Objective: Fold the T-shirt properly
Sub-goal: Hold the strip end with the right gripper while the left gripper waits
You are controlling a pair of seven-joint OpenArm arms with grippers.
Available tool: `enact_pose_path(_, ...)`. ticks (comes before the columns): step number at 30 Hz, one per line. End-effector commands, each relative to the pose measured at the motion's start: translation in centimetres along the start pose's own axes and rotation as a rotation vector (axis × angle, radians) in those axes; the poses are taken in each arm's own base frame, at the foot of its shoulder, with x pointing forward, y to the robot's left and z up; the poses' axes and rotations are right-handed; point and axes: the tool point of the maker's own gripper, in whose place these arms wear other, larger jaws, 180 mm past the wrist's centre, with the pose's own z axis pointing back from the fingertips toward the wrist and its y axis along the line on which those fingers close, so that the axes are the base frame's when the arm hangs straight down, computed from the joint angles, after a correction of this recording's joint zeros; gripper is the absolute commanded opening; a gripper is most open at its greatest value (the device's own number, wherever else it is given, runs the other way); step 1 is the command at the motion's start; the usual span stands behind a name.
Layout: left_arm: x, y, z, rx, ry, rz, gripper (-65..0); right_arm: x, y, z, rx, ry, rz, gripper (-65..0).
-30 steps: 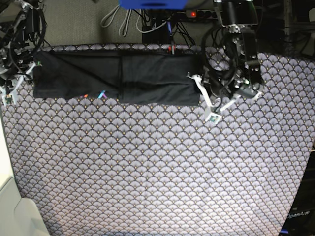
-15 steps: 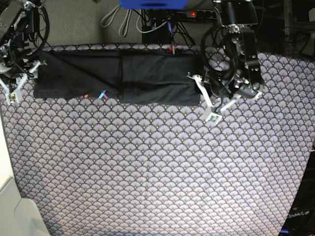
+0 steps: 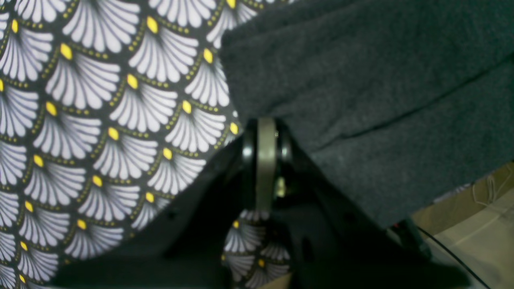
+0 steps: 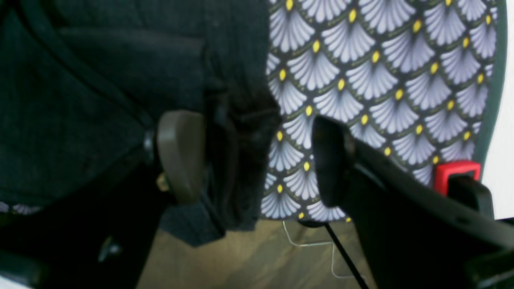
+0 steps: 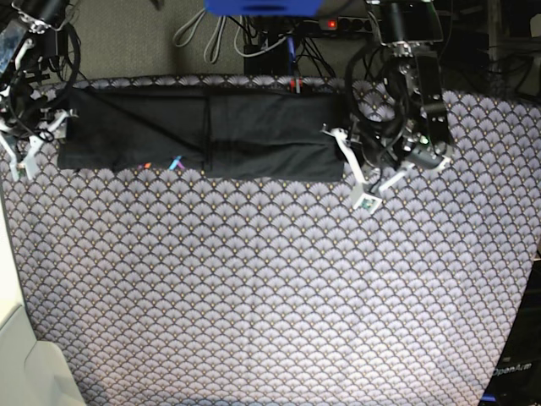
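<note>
I see a fan-patterned tablecloth (image 5: 270, 288); behind its far edge, grey carpet (image 5: 127, 38), tangled cables (image 5: 203, 34) and a power strip (image 5: 345, 24).

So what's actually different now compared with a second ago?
The right gripper, at the left end of the T-shirt in the base view, has moved down toward the table, and its jaws have opened wider; they straddle the shirt's edge without pinching it. The left gripper stayed shut beside the shirt's other end. The folded shirt kept its long band shape on the patterned tablecloth.
</note>
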Motion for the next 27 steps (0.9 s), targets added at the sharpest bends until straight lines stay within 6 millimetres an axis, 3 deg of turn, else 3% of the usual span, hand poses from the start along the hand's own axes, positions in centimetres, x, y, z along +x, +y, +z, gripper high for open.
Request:
enact_pose_path(1, 0.9, 0.1, 0.4, 0.007, -0.025, -0.013, -64.6, 1.2, -0.6, 0.6, -0.010, -0.039, 0.008, -22.4)
enact_pose_path(19, 1.3, 0.1, 0.5, 0.008, -0.032, -0.015, -64.6, 2.8, -0.6, 1.2, 0.031, -0.103, 0.002, -22.4)
enact_pose_path(27, 1.2, 0.2, 0.5, 0.009, -0.030, -0.013, -64.6, 1.5, -1.3, -1.2, 0.079, -0.038, -0.077, -22.4)
